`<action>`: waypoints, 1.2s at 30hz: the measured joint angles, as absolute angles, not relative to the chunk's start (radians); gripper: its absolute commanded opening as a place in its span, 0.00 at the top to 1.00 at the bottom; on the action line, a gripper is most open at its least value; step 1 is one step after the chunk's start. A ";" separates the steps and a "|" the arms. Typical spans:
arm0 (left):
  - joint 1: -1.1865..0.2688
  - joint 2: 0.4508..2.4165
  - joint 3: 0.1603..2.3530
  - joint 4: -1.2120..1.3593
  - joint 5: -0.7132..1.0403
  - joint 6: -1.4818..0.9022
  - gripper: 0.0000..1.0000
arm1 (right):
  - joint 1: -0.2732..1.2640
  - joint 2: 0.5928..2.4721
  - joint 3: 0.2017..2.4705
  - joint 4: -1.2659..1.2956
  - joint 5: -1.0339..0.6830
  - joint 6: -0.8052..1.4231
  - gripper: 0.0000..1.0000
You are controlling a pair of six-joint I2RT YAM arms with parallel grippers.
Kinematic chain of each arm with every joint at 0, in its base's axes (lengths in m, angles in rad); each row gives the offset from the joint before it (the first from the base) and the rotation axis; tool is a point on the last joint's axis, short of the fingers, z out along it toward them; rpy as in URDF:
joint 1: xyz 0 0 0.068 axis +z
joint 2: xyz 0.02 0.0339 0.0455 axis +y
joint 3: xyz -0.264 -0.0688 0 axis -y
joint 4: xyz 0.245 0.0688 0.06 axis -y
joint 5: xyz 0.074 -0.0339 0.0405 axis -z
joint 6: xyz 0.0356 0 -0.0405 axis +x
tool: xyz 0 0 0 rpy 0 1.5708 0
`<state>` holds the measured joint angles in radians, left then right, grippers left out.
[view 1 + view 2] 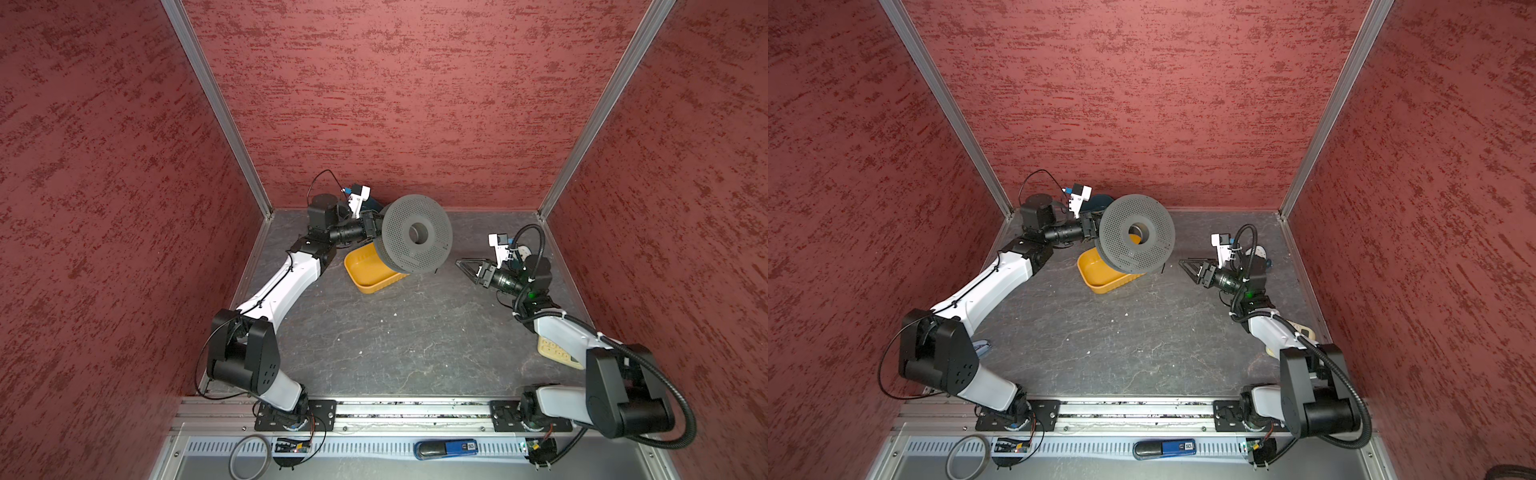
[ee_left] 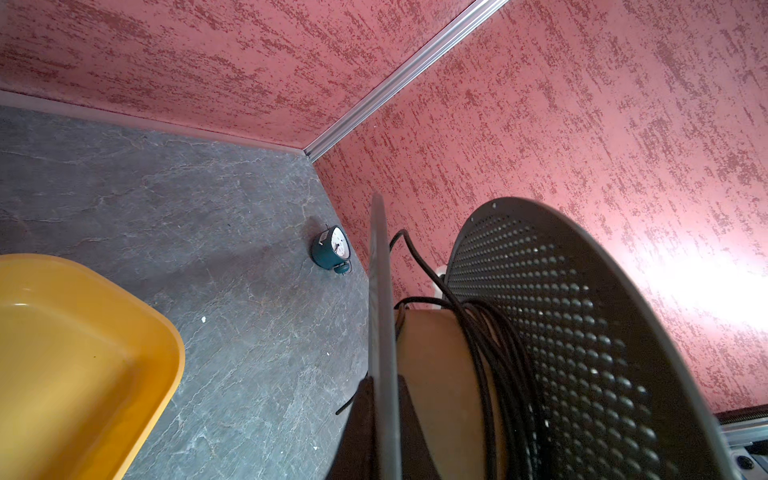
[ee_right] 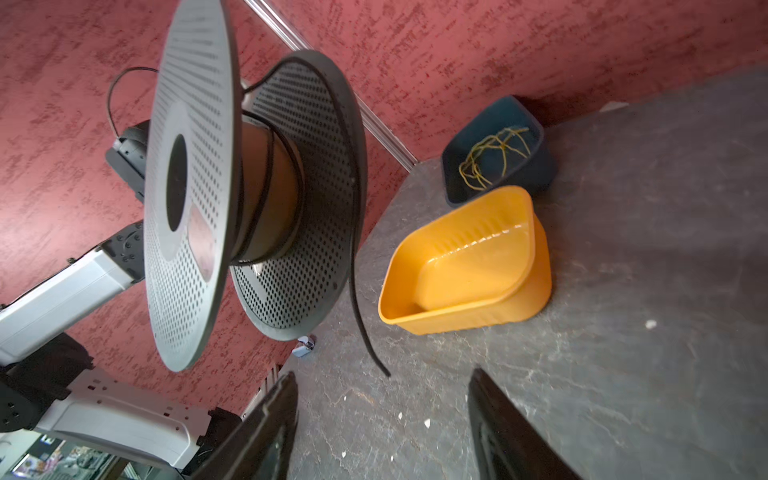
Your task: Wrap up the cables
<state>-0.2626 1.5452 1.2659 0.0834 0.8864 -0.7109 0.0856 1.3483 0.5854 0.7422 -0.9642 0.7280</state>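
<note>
Thin, limp, light black cord [image 3: 354, 282] — mostly wound on spool [image 1: 399, 249] hub, loose tail dangling toward desk [image 1: 374, 332]. Left tool [image 2: 384, 424] clamped on spool flange; right tool [image 1: 463, 266] spread apart, empty. Best pinched near tail's tip — slippery otherwise.

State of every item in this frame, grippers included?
left gripper: shut on one flange of the spool.
spool: held in the air.
black cord: wound on the hub, loose end dangling.
right gripper: open, empty.
yellow tray: on the table, empty.
dark blue tray: holds yellow-green wire.
</note>
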 measured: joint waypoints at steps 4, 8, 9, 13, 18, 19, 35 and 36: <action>-0.263 1.547 1.270 0.093 0.901 -0.725 1.00 | 0.082 1.455 0.637 0.896 -1.029 0.818 0.33; -0.269 1.553 1.272 0.100 0.913 -0.730 1.00 | 0.081 1.560 0.685 1.045 -1.073 0.927 0.35; -0.271 1.554 1.272 0.099 0.913 -0.730 1.00 | 0.081 1.580 0.693 1.077 -1.080 0.953 0.35; -0.283 1.566 1.280 0.105 0.916 -0.737 1.00 | 0.081 1.656 0.739 1.206 -1.116 1.057 0.38; -0.307 1.595 1.311 0.106 0.916 -0.738 1.00 | 0.081 1.720 0.785 1.331 -1.137 1.157 0.41; -0.311 1.600 1.317 0.106 0.918 -0.738 1.00 | 0.081 1.734 0.794 1.357 -1.141 1.180 0.42; -0.346 1.650 1.359 0.115 0.919 -0.752 1.00 | 0.082 1.840 0.841 1.525 -1.163 1.343 0.80; -0.347 1.658 1.359 0.116 0.919 -0.753 1.00 | 0.082 1.840 0.841 1.525 -1.164 1.345 0.85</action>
